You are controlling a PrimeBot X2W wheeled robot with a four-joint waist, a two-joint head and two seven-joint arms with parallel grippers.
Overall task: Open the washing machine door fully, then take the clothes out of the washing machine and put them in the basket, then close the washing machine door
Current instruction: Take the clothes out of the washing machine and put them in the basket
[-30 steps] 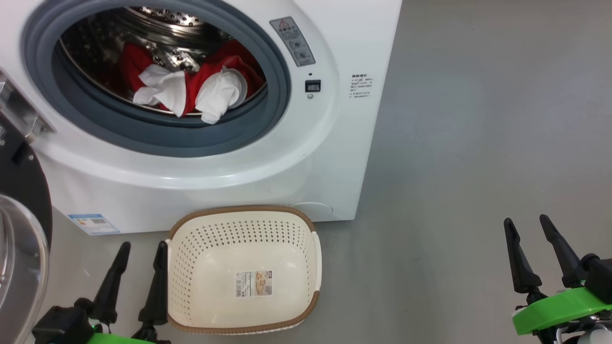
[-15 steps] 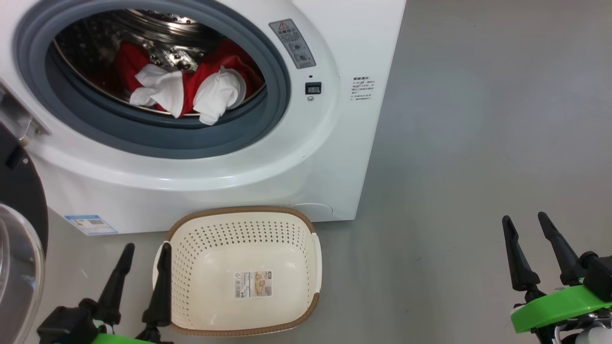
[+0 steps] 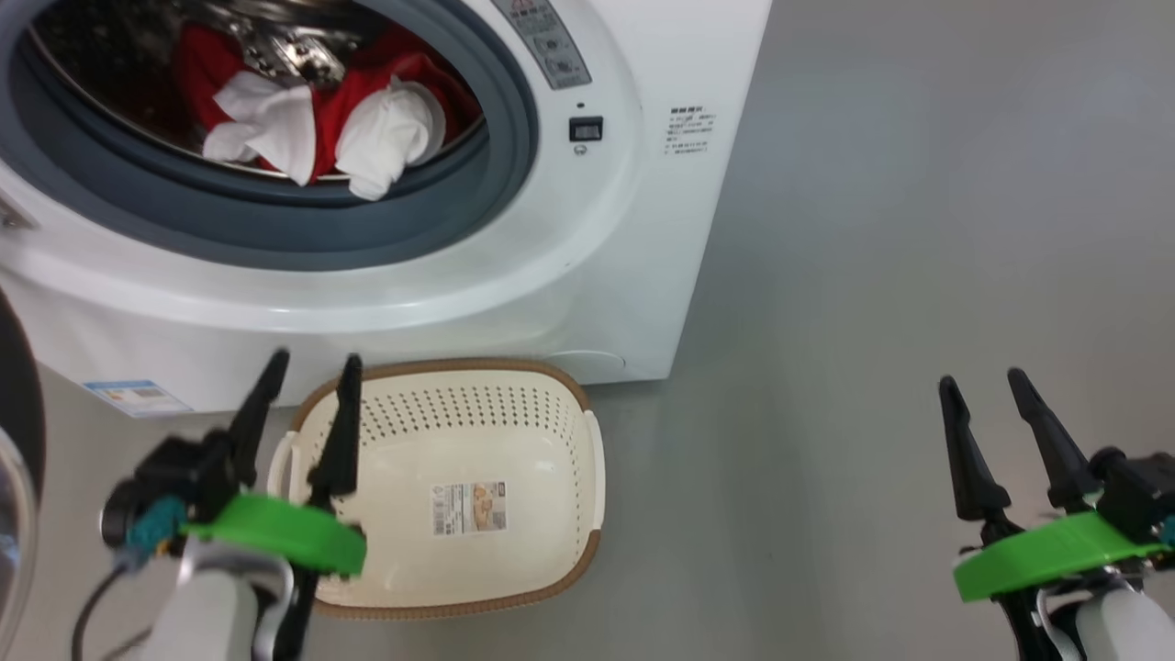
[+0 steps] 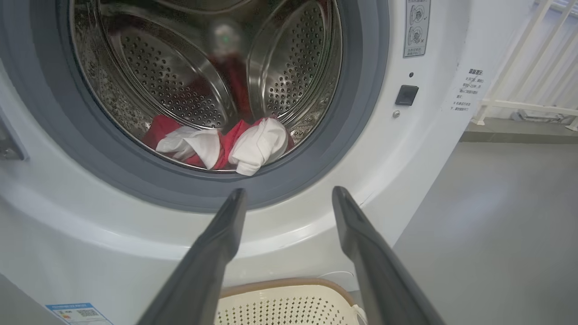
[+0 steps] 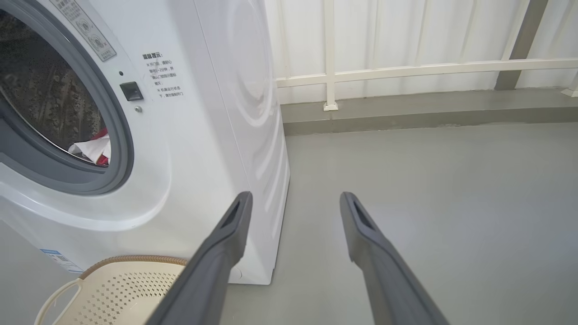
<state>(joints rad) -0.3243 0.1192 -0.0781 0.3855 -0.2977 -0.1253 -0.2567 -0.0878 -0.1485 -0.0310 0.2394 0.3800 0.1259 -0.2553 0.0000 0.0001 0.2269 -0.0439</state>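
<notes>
Two pincers stand wide and empty: the left pincer (image 3: 316, 358) by the basket (image 3: 514, 431) at 7 o'clock, the right pincer (image 3: 981, 376) at 4 o'clock. With the door (image 3: 16, 386) open at 9 o'clock, unloading looks to be the step in hand, none of it done. The clothes (image 3: 312, 128), limp red and white cloth, lie heaped at the front lip of the perforated steel drum (image 4: 180, 90) at 11 o'clock. The cream, hole-punched basket holds no cloth. Next, the left pincer must pass the grey rubber ring (image 4: 361, 135) and pinch a fold.
</notes>
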